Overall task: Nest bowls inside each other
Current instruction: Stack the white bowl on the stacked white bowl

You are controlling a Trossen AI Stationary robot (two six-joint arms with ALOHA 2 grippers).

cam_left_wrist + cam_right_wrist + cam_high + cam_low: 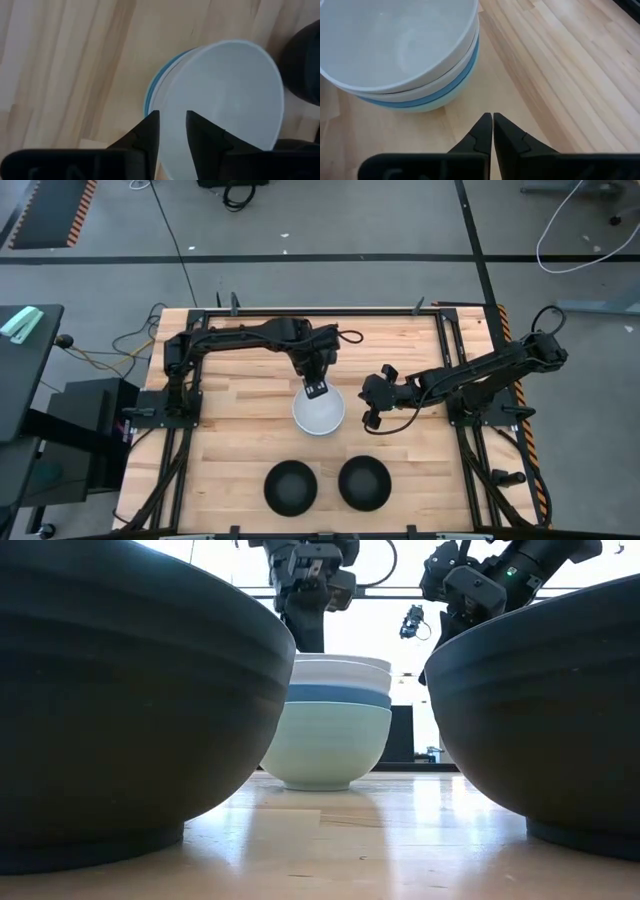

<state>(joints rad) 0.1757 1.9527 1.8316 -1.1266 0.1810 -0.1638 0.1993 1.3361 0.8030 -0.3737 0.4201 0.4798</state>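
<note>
So four bowls sit nested mid-desk, white bowl (318, 412) on top, left claw (317, 389) narrowly open over its far rim, right claw (372, 402) closed just beside; next, grab a black bowl (290, 486) near the front edge.

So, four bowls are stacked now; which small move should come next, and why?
Probably the right claw should open and move to the nearer black bowl. It is shut and holds nothing beside the stack, while the left claw hangs over the stack's rim and both black bowls stand apart.
</note>
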